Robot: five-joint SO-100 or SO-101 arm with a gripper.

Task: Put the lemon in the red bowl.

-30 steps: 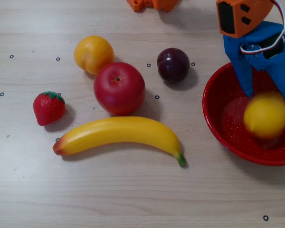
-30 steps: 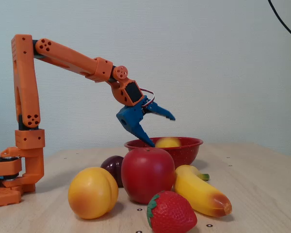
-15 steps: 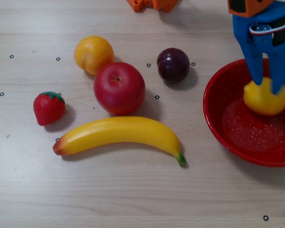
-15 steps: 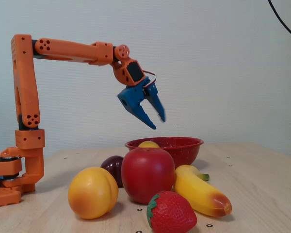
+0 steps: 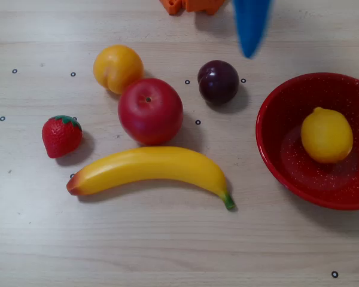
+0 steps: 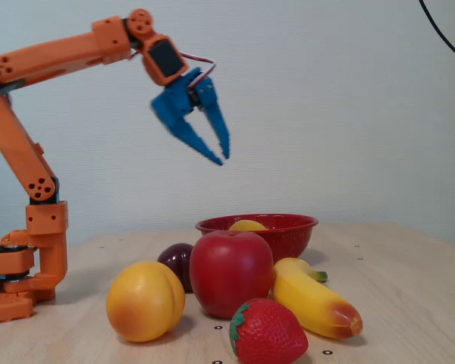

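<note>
Gripper: empty, fingers nearly together with a narrow gap at the tips, raised high above the table, up and left of the bowl in the fixed view. Lemon: lying inside the bowl, clear of the gripper. Left of the bowl in the overhead view: plum, apple, banana.

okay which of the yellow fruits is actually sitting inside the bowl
The lemon, the small oval one, lies alone in the red bowl. The banana and the rounder yellow-orange fruit rest on the table.
</note>
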